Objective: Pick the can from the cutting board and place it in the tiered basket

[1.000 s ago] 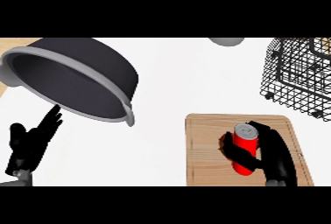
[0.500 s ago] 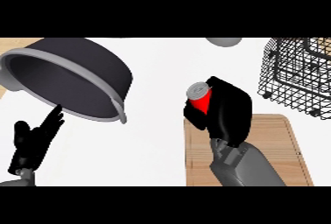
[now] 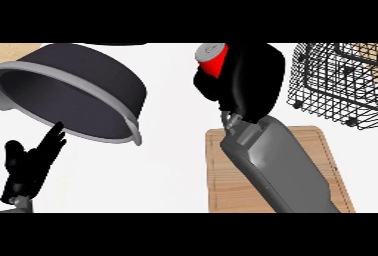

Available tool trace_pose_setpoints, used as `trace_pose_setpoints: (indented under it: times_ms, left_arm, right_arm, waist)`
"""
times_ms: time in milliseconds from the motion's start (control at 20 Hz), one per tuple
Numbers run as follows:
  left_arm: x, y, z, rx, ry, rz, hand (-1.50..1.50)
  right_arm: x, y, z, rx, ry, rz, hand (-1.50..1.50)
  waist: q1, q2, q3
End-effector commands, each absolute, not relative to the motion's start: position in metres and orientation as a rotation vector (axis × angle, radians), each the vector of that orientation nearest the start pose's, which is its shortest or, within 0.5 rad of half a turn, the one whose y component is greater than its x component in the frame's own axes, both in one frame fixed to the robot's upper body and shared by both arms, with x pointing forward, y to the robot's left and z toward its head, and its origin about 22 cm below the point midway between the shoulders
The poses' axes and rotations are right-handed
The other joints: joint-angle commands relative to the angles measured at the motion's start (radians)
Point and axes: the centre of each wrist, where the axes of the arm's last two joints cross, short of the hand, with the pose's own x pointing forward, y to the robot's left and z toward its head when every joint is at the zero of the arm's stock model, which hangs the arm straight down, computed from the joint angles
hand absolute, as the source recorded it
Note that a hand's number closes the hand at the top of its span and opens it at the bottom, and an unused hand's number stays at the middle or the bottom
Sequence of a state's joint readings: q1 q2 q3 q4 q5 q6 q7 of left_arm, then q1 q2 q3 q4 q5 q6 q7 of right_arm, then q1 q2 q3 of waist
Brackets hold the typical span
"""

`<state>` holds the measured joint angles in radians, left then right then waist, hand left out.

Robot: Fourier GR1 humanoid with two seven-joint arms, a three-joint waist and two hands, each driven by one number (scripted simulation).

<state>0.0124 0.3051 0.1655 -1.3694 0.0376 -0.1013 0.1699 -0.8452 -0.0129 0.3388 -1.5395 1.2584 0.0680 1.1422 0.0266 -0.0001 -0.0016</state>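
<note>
Right robot hand (image 3: 251, 80) curled round red can (image 3: 213, 59), beside tiered basket (image 3: 332, 85), above cutting board (image 3: 325, 170).

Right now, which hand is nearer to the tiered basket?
Right. The right hand, curled round the red can, is raised just left of the tiered basket. The left hand rests open at the view's lower left, beyond the dark pot.

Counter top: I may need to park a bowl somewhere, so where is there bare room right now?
Bare white counter lies between the dark pot and the cutting board, near the lower edge. The upper right is crowded: the right hand, holding the can, sits beside the wire basket. The left hand rests lower left.
</note>
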Motion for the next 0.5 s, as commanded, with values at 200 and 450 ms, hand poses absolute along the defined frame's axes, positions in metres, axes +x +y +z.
trace_pose_setpoints:
  times_ms: [200, 450]
  left_arm:
    - [0.228, 0.361, -0.005, 0.267, -1.192, -0.085, 0.00]
    - [0.224, 0.350, -0.025, 0.258, -1.197, -0.077, 0.00]
  right_arm:
    - [0.352, -0.085, 0.262, -1.348, -1.355, 0.250, 1.50]
    - [0.399, -0.130, 0.261, -1.404, -1.338, 0.285, 1.50]
  waist:
    - [-0.018, 0.000, 0.002]
    - [-0.014, 0.005, 0.001]
